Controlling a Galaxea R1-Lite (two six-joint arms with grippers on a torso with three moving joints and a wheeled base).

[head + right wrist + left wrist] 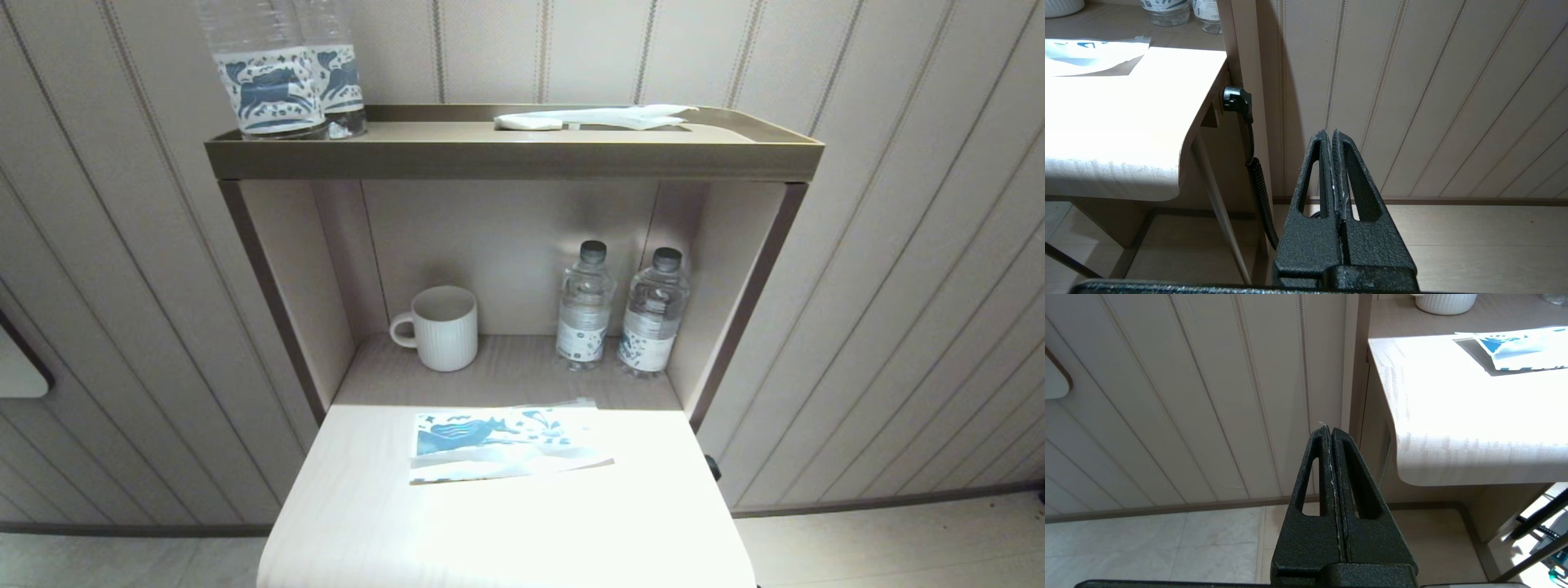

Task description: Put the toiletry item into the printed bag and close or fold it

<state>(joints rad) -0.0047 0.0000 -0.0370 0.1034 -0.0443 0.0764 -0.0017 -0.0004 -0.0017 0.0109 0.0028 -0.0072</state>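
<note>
Both grippers, left gripper point(1329, 430) and right gripper point(1329, 132), hang clenched and empty below the tabletop point(506, 531), well clear of the printed bag point(500, 445) lying mid-tabletop; no toothbrush shows.

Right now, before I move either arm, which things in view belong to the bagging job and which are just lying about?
For the job:
- printed bag, on the desk
- toiletry item, apparently the long pale thing on the top tray
- left gripper and right gripper, fingers shut, low beside the desk

Lying about:
- white packet
- mug
- shelf bottles
- tray bottles
</note>
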